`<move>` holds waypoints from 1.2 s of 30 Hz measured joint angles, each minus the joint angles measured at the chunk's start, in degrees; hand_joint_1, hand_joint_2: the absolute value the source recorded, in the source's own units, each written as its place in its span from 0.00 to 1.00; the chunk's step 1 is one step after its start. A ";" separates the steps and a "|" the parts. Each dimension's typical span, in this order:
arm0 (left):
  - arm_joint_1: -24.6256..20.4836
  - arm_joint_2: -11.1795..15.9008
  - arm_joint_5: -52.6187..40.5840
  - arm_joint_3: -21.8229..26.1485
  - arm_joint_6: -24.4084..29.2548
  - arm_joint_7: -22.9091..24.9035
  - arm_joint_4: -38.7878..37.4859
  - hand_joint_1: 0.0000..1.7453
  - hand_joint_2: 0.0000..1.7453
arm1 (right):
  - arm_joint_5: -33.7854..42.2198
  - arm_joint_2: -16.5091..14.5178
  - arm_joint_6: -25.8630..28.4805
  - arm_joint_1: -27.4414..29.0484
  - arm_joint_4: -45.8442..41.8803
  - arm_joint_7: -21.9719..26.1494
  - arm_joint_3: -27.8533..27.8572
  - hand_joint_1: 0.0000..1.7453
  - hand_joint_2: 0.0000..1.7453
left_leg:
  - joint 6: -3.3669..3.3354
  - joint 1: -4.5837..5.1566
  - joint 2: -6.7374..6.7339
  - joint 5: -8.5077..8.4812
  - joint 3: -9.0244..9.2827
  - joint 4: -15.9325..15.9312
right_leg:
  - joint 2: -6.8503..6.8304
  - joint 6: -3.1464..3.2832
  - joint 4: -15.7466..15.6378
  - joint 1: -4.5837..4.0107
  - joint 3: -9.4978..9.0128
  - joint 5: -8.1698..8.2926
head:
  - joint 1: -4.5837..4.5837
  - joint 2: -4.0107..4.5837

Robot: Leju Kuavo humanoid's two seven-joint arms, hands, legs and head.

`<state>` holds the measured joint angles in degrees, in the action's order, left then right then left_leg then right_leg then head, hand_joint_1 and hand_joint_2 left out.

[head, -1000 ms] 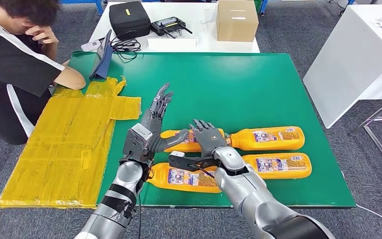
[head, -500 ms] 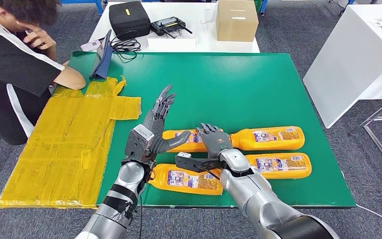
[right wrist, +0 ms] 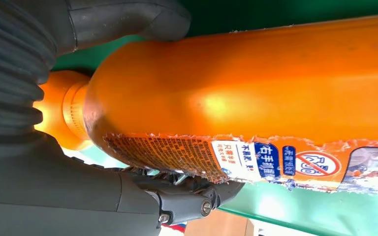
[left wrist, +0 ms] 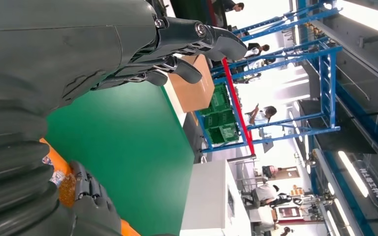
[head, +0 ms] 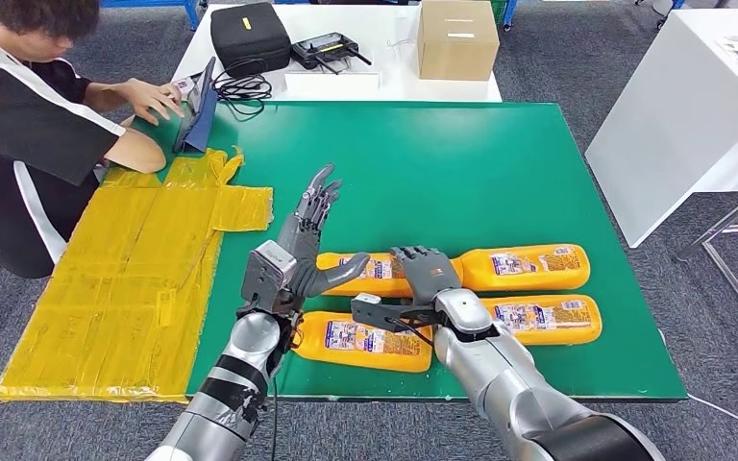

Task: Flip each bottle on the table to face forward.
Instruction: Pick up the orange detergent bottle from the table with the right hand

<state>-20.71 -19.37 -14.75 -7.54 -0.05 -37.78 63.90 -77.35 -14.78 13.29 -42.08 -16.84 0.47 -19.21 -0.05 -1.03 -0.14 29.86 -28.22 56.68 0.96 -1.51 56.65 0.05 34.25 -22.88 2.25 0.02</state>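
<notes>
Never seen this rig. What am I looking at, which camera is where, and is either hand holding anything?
It is a two-legged humanoid robot with two silver arms, each ending in a many-fingered hand. The wide picture is from its head, looking down at a green table. The other two come from cameras at the wrists and appear turned.

Four orange bottles lie on their sides near the front edge; the far right bottle is one. Yellow sheeting covers the table's left side, where a person sits.

The left hand is raised with fingers spread, holding nothing. The right hand is on a bottle's base end; its wrist view shows thumb and fingers on opposite sides, so it seems to grip it.
</notes>
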 joint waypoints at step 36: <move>1.63 -0.28 0.87 0.08 0.91 -0.23 0.61 0.00 1.00 | 4.24 0.09 16.70 1.28 -0.03 3.59 7.43 1.00 1.00 | 0.00 -0.01 0.05 0.00 -0.06 0.00 | -0.05 0.00 0.01 0.01 -0.01 0.00 | 0.00 0.00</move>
<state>-19.08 -19.65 -13.87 -7.46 0.85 -38.01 64.51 -73.11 -14.68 29.99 -40.79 -16.87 4.05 -11.78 -0.05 -1.03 -0.09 29.86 -28.28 56.68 0.91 -1.52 56.65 0.07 34.24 -22.88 2.25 0.02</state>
